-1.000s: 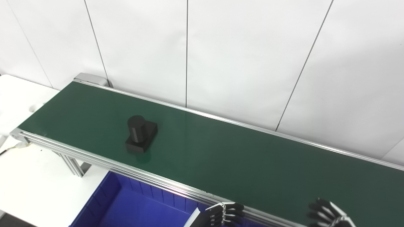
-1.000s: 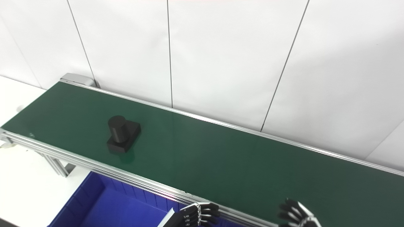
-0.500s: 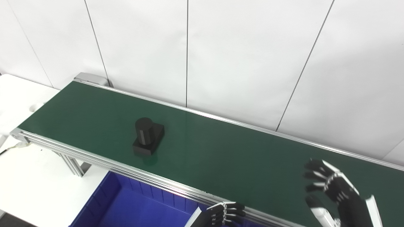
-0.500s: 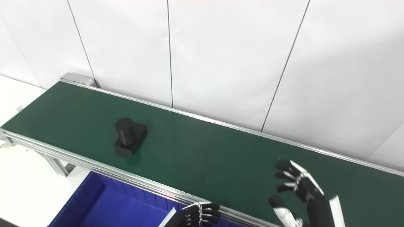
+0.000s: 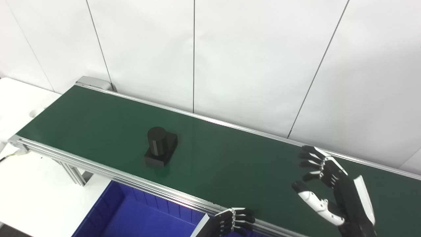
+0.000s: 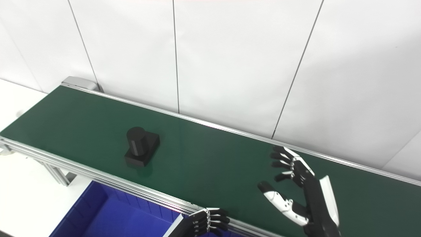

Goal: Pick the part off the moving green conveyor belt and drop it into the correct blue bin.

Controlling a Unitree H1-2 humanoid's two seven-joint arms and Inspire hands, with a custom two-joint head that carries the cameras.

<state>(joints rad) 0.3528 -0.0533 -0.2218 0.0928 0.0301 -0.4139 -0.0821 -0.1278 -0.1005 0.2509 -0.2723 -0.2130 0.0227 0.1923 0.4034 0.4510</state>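
Observation:
A black part [image 5: 160, 146], an upright cylinder on a square base, rides on the green conveyor belt [image 5: 230, 158] left of centre. My right hand [image 5: 329, 184] hovers over the belt's right portion, well to the right of the part, open with fingers spread and thumb out, holding nothing. My left hand [image 5: 235, 222] sits low at the belt's near rail, fingers curled, empty. A blue bin [image 5: 138, 214] lies below the near rail, under the part's stretch of belt.
The belt's aluminium rails [image 5: 131, 179] run along both long sides, and its left end roller [image 5: 93, 82] stands near the white wall panels [image 5: 230, 59]. A white tabletop [image 5: 29, 194] lies at the left beside the bin.
The part has ridden to the right along the belt. My right hand has risen from the bottom edge and reached out over the belt, fingers spread. The left hand stays put.

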